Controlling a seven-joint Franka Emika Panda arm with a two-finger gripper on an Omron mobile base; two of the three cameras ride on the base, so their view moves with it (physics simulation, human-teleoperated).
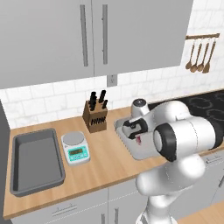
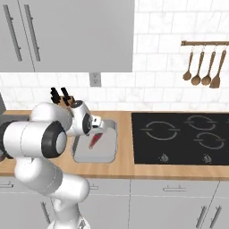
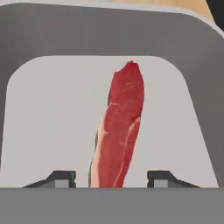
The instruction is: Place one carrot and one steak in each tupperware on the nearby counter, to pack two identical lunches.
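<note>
Gripper (image 3: 107, 179) jaws stand spread, clear of the steak (image 3: 120, 131) on both sides; the steak runs between them toward 12 o'clock, lying on the pale floor of a tupperware (image 3: 39, 39). On the counter (image 1: 105, 162), a second tupperware (image 1: 35, 159) sits at 9 o'clock beyond a scale (image 1: 76, 148)

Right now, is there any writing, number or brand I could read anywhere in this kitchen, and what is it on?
No text reads clearly anywhere.
Kitchen scale: its green display and buttons are too small and blurred to read.
Stove: two small marks near its front edge, too small to make out.
Knife block, tupperware, steak: no lettering.
</note>
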